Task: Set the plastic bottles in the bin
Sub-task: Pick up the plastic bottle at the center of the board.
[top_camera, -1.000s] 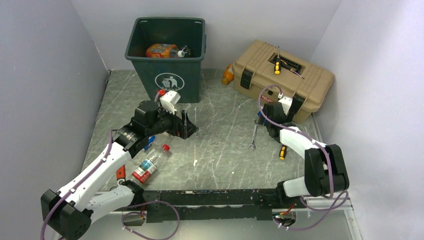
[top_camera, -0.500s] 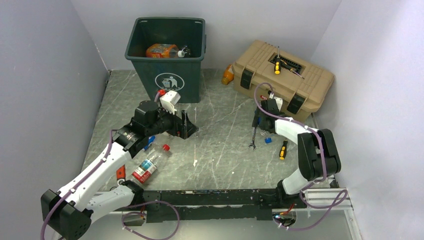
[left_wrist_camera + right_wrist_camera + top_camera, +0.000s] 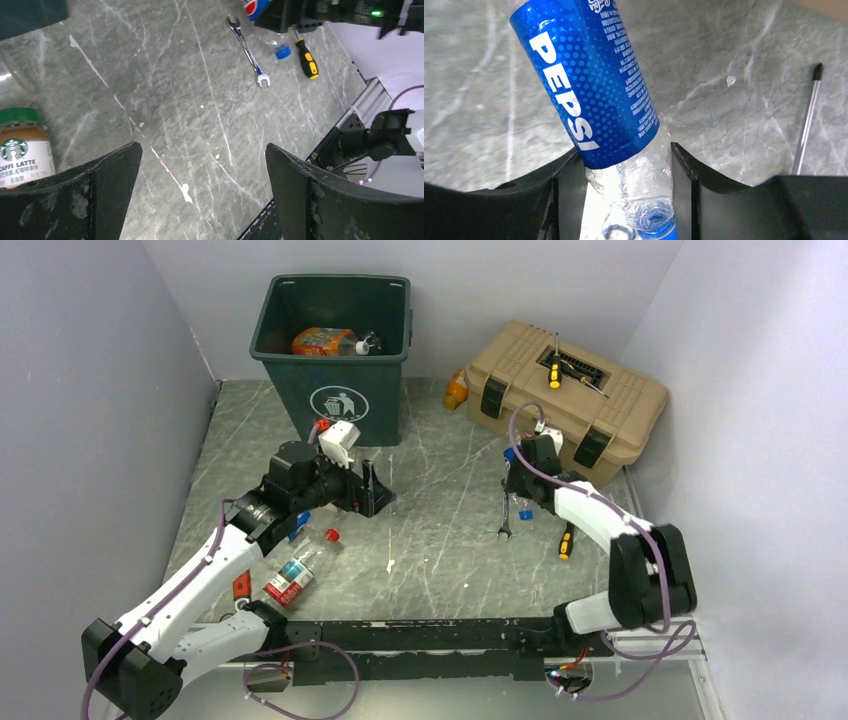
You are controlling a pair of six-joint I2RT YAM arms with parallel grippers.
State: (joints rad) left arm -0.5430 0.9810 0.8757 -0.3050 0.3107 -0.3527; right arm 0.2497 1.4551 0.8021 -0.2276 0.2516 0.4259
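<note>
While your right jaws clamp the Pepsi bottle (image 3: 589, 90) by its clear shoulder, blue label jutting beyond them, left jaws wide apart

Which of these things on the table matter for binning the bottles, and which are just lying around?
For the job: green bin; Pepsi bottle; red-labelled bottle; orange bottle already binned; second orange bottle.

Just lying about: tan toolbox; wrench; yellow-handled screwdriver.
</note>
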